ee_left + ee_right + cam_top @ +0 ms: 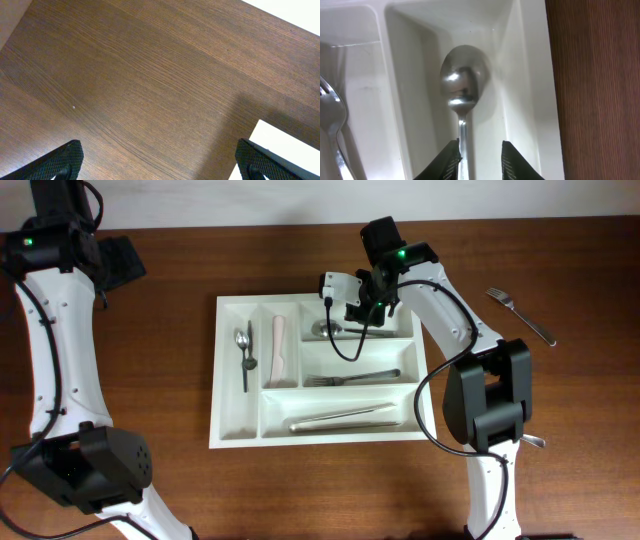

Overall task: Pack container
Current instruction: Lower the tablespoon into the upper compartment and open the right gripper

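From overhead, your white plastic cutlery tray [224, 380] sits in the middle of the brown wooden table [150, 470]. Your right gripper [365, 308] hangs over the tray's top-right compartment, where a silver metal spoon [322, 330] lies. The compartment just below holds a silver metal fork [350, 378]. A loose silver fork [520, 315] lies on the table well off to the right. Your left gripper [120, 260] is up by the far-left corner, well apart from the tray.

Left wrist cam: the left gripper [160, 167] is spread wide with nothing in it. There's wood grain underneath and a tray corner [285, 145] at lower right.

Right wrist cam: the spoon [462, 82] lies flat in its compartment, with its handle running back between the fingers [515, 162]. The jaws are partly open and hang over the handle. Both fingers are above it, not touching it, so there's no grip.
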`<state>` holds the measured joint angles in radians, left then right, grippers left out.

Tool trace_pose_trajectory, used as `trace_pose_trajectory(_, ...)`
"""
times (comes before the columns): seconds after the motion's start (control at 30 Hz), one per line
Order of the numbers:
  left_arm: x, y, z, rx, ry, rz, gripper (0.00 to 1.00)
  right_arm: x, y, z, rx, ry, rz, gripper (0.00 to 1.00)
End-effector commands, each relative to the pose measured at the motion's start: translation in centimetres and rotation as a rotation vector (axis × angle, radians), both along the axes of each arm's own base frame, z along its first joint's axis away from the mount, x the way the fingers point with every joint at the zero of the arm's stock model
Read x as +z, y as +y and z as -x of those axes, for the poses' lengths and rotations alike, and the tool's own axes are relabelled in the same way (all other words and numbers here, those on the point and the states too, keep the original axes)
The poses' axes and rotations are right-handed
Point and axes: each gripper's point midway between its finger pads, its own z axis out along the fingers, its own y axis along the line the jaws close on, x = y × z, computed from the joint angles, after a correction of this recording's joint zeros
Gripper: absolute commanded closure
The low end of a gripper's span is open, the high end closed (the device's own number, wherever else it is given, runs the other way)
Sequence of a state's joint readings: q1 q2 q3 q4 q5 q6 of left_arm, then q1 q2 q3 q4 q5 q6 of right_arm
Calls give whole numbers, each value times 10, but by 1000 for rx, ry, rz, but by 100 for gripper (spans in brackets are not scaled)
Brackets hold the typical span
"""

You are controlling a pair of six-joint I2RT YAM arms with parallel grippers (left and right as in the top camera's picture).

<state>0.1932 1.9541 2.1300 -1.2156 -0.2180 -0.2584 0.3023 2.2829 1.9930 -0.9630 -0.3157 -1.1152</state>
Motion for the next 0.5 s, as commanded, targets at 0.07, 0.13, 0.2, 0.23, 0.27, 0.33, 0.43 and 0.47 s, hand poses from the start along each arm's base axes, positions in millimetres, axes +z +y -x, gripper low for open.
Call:
trace_pose_trajectory(0.07,5,2,1,7,-12,-8,1,0,0,-1,-3,1,-6,70)
trace_pose_trajectory(0.13,5,2,1,7,-12,-8,1,8,1,-5,-42,-2,-23,69)
trace_pose_trajectory(0.2,5,2,1,7,-11,-8,1,21,2,-12,-94,-14,-42,67)
trace_pose_trajectory(0.23,5,2,1,7,-11,-8,1,31,0,-16,-132,-28,-47,63)
trace_pose_trajectory(0.27,5,2,1,7,-12,-8,1,39,-1,-20,-163,-38,-49,59)
trace_pose_trajectory(0.33,5,2,1,7,-11,-8,1,60,-7,-26,-242,-66,-50,55)
trace_pose_trajectory(0.43,5,2,1,7,-12,-8,1,87,-22,-33,-372,-106,-29,39)
trace_pose_trajectory(0.47,5,2,1,7,-12,-8,1,96,-30,-36,-436,-113,-25,36)
